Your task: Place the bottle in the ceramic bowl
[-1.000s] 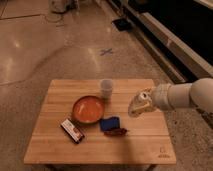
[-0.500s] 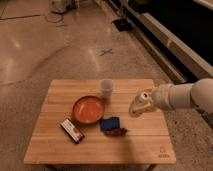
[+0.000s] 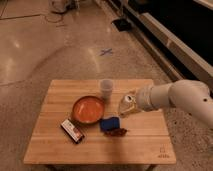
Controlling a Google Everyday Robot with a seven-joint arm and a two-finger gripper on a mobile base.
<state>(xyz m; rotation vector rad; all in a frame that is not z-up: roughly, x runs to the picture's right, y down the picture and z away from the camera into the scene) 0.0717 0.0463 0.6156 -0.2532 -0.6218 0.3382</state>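
The bottle (image 3: 124, 108) could miss the bowl (image 3: 88, 109). The bowl is to its left, in the middle of the frame, and the two are apart. A drop here would land the bottle on the table (image 3: 55, 95), and it could then roll off the edge.

The cup (image 3: 105, 89) stands a bit higher in the frame, between them and close to the bowl's upper right rim. If the bottle goes too low on the way over, it could knock the cup down. A blue thing (image 3: 109, 123) lies just below the bowl's right side, so a low path could bump that too. The bottle is tipped, so it might slip if the hold is weak.

The arm (image 3: 175, 95) is white. It comes in from the right edge of the frame and reaches left over the table. The gripper (image 3: 129, 101) is at its end, right of the middle. It looks pinched on the bottle's top part.
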